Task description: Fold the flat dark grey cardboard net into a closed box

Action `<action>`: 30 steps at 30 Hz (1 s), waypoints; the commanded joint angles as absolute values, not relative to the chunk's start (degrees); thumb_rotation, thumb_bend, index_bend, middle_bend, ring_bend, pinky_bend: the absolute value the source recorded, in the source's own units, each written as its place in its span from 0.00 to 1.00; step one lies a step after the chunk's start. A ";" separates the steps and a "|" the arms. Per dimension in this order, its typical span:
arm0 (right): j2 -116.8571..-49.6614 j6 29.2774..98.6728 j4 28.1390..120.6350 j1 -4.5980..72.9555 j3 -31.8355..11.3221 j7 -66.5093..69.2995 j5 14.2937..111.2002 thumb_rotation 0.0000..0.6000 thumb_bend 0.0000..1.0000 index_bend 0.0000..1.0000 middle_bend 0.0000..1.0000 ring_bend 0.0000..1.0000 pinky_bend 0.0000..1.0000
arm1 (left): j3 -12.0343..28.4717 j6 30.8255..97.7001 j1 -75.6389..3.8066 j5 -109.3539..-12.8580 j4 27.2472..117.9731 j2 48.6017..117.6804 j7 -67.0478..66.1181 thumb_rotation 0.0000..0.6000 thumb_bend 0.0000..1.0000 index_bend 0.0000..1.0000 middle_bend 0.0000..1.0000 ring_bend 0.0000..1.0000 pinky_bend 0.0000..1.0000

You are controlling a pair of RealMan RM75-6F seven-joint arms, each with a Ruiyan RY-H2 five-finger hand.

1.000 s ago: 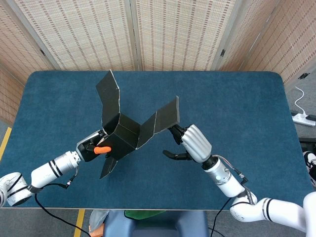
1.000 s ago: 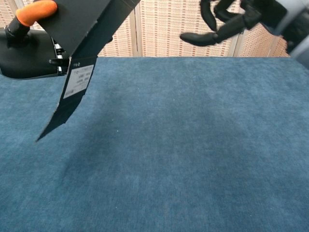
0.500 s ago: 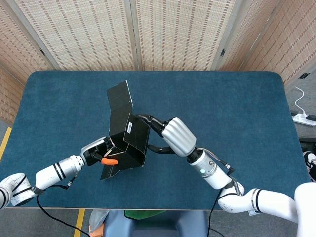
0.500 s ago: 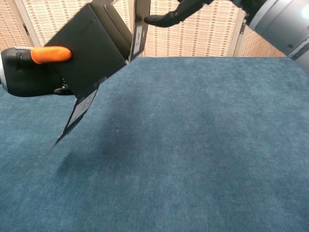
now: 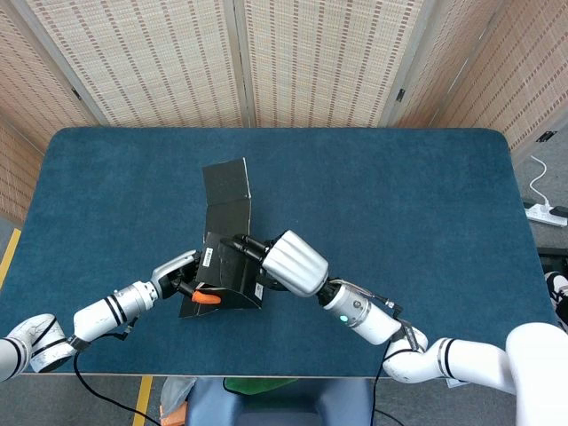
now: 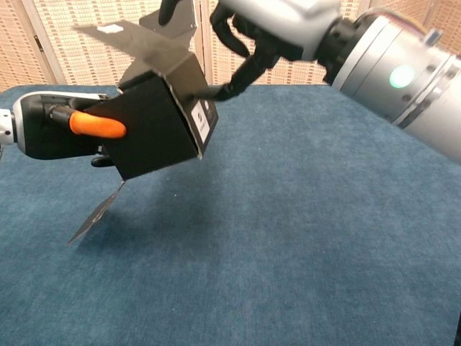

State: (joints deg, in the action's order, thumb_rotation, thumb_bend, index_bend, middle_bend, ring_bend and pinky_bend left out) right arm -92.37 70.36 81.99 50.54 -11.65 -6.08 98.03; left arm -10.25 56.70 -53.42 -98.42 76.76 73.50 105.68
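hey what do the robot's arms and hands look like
Both arms are glossy white with black joint rings and thin black cables. The left hand is black with an orange thumb tip. The right hand has a ribbed silver back and black fingers; a green light shows at its wrist.

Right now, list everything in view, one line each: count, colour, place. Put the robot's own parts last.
box: one, dark grey cardboard, partly folded, held above the table's near-left part; one flap stands open at the far side, another hangs below.
labels: two, white, on box panels.
table: one, blue cloth top.
screens: several woven tan panels, behind the table.
power strip: one, white, on the floor at the right.
left hand: one, black with an orange tip, grips the box's left side.
right hand: one, silver with black fingers, presses on the box's right side.
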 commanded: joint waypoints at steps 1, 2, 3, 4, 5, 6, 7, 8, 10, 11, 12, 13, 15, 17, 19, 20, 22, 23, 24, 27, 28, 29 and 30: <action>-93.76 69.30 79.84 51.30 -10.57 -8.06 98.86 1.00 0.13 0.13 0.26 0.78 1.00 | -10.10 55.06 -53.24 -97.29 77.04 74.69 102.17 1.00 0.17 0.30 0.26 0.53 0.77; -94.07 69.02 79.25 51.48 -10.35 -8.51 99.02 1.00 0.13 0.13 0.26 0.78 1.00 | -10.04 54.66 -53.27 -97.06 77.07 74.90 101.59 1.00 0.17 0.30 0.26 0.53 0.77; -94.52 68.74 78.59 51.65 -10.10 -8.90 99.09 1.00 0.13 0.13 0.26 0.78 1.00 | -9.95 54.13 -53.33 -96.76 77.07 75.20 100.67 1.00 0.17 0.30 0.26 0.53 0.77; -94.87 68.59 78.13 51.77 -9.91 -9.03 99.17 1.00 0.13 0.13 0.26 0.78 1.00 | -9.89 53.76 -53.36 -96.58 77.00 75.44 99.91 1.00 0.18 0.30 0.26 0.54 0.77; -95.17 68.37 77.68 51.89 -9.64 -9.09 99.26 1.00 0.13 0.13 0.26 0.78 1.00 | -9.86 53.38 -53.37 -96.40 76.94 75.68 99.14 1.00 0.18 0.30 0.26 0.53 0.77; -95.53 68.12 77.07 52.01 -9.23 -9.27 99.47 1.00 0.13 0.13 0.26 0.78 1.00 | -9.80 52.90 -53.36 -96.14 76.83 76.03 98.04 1.00 0.17 0.30 0.26 0.54 0.77; -95.84 68.09 76.50 52.10 -8.91 -9.45 99.77 1.00 0.13 0.13 0.26 0.78 1.00 | -9.75 52.53 -53.35 -95.94 76.70 76.31 97.11 1.00 0.17 0.30 0.26 0.53 0.77; -96.29 68.17 75.58 52.15 -8.41 -9.72 100.24 1.00 0.12 0.13 0.26 0.78 1.00 | -9.67 52.04 -53.31 -95.64 76.44 76.73 95.71 1.00 0.17 0.30 0.26 0.53 0.77; -97.07 68.41 74.07 52.06 -7.58 -9.80 100.83 1.00 0.11 0.13 0.26 0.78 1.00 | -9.43 51.28 -53.12 -94.94 75.99 77.46 93.28 1.00 0.17 0.30 0.26 0.53 0.77; -97.58 68.61 73.25 51.96 -7.18 -9.64 101.03 1.00 0.11 0.13 0.26 0.78 1.00 | -9.31 50.91 -53.00 -94.56 75.81 77.85 92.11 1.00 0.17 0.30 0.25 0.53 0.77; -98.23 68.64 72.09 51.86 -6.63 -9.44 101.22 1.00 0.10 0.13 0.26 0.79 1.00 | -9.15 50.44 -52.84 -94.09 75.62 78.38 90.61 1.00 0.17 0.30 0.25 0.53 0.77; -98.79 68.73 71.18 51.80 -6.26 -9.34 101.38 1.00 0.10 0.14 0.26 0.79 1.00 | -9.04 50.14 -52.70 -93.78 75.42 78.80 89.36 1.00 0.17 0.30 0.25 0.53 0.77; -100.29 68.86 68.83 51.63 -5.42 -9.30 101.70 1.00 0.10 0.15 0.27 0.79 1.00 | -8.72 49.67 -52.22 -93.03 74.84 80.00 86.02 1.00 0.17 0.30 0.25 0.53 0.77; -101.64 68.88 66.77 51.42 -4.62 -9.00 101.89 1.00 0.10 0.15 0.28 0.79 1.00 | -8.38 49.59 -51.57 -92.31 74.32 81.24 82.95 1.00 0.17 0.30 0.24 0.54 0.77; -103.25 69.36 64.13 51.10 -3.54 -8.31 102.44 1.00 0.10 0.16 0.28 0.79 1.00 | -7.86 49.77 -50.63 -91.33 73.42 82.93 79.02 1.00 0.17 0.29 0.23 0.53 0.76; -104.03 69.91 62.74 50.88 -3.03 -8.03 102.87 1.00 0.10 0.16 0.29 0.79 1.00 | -7.54 50.00 -50.11 -90.78 72.87 83.82 76.87 1.00 0.17 0.29 0.22 0.53 0.76; -105.93 71.36 59.20 50.33 -1.72 -7.25 104.01 1.00 0.10 0.17 0.29 0.79 1.00 | -6.98 50.33 -48.99 -89.73 71.54 85.98 71.59 1.00 0.17 0.28 0.21 0.53 0.76; -106.75 72.04 57.60 50.12 -1.20 -6.85 104.51 1.00 0.10 0.17 0.29 0.79 1.00 | -6.80 50.28 -48.63 -89.33 71.09 86.81 69.58 1.00 0.17 0.27 0.21 0.53 0.75; -107.79 72.84 55.59 49.85 -0.53 -6.16 105.10 1.00 0.10 0.18 0.29 0.79 1.00 | -6.59 50.08 -48.26 -88.86 70.59 87.76 67.22 1.00 0.17 0.26 0.21 0.53 0.75; -110.22 74.99 50.83 49.35 0.69 -4.64 106.42 1.00 0.09 0.18 0.29 0.79 1.00 | -6.16 49.31 -47.68 -87.96 69.68 89.54 62.50 1.00 0.17 0.25 0.21 0.53 0.75; -110.83 75.46 49.57 49.26 0.99 -4.34 106.74 1.00 0.09 0.18 0.29 0.79 1.00 | -6.07 49.06 -47.55 -87.77 69.55 89.93 61.37 1.00 0.17 0.25 0.20 0.53 0.74; -111.39 75.83 48.44 49.19 1.26 -3.95 106.98 1.00 0.09 0.18 0.29 0.79 1.00 | -6.01 48.76 -47.46 -87.61 69.53 90.22 60.46 1.00 0.17 0.24 0.20 0.54 0.74; -112.09 76.25 47.09 49.09 1.53 -3.47 107.18 1.00 0.09 0.18 0.29 0.79 1.00 | -5.87 48.47 -47.32 -87.39 69.55 90.54 59.40 1.00 0.17 0.23 0.20 0.54 0.74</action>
State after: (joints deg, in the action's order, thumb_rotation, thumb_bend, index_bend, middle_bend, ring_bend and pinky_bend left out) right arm -110.21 74.73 49.60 49.60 0.37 -4.81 106.09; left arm -6.43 49.20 -48.10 -88.37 70.30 89.10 61.50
